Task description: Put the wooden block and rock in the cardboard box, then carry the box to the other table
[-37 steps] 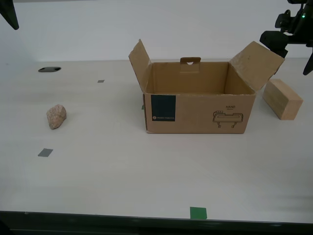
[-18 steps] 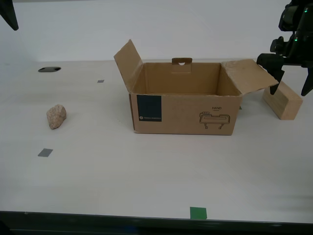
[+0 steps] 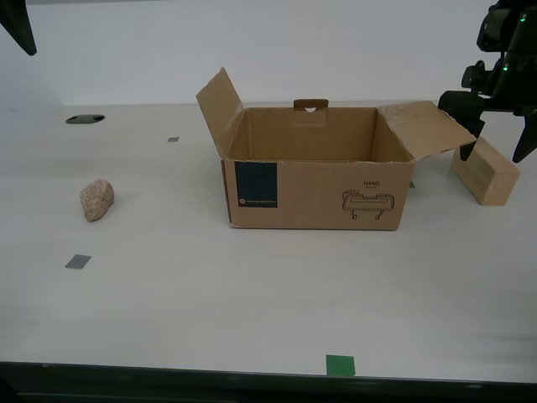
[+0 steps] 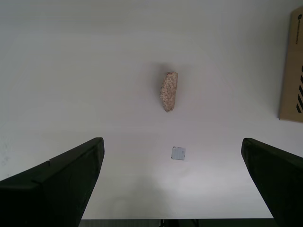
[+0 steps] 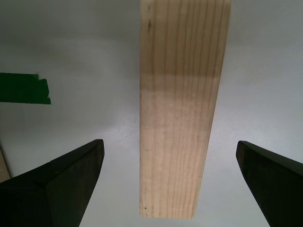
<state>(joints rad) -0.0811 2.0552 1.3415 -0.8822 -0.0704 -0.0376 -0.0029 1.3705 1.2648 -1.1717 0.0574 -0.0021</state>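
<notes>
Item: my first gripper (image 3: pixel 495 126). Position: above the wooden block (image 3: pixel 485 171) at the exterior view's right. Fingers (image 5: pixel 57 184) spread wide, one to each side of the block as seen in the first wrist view, not touching it; nothing held.

Item: my second gripper (image 4: pixel 173 189). Fingers (image 4: pixel 52 184) spread wide, empty, high over the table (image 3: pixel 210 285). The rock (image 4: pixel 169 91) and a grey square (image 4: pixel 178 152) lie on the tabletop beyond its tips. In the exterior view only a dark tip (image 3: pixel 18 25) shows at the upper corner on the exterior view's left.

Item: wooden block. Pale, straight-grained, lying flat on the table, just beside the cardboard box (image 3: pixel 315 176) toward the exterior view's right. The box's outward-folded flap (image 3: pixel 424 126) points toward the block's far end.

Item: cardboard box. Open-topped, upright, mid-table. One side flap stands up on the exterior view's left, the other is folded out toward the block. Dark teal label (image 3: pixel 256 185) and line drawing (image 3: pixel 367 204) on the front face. Interior appears empty.

Item: rock. Pinkish, rough, resting on the table well apart from the box, toward the exterior view's left.

Item: markers. Green tape (image 3: pixel 340 365) at the table's near edge; a second green strip (image 5: pixel 23 88) near the block.
</notes>
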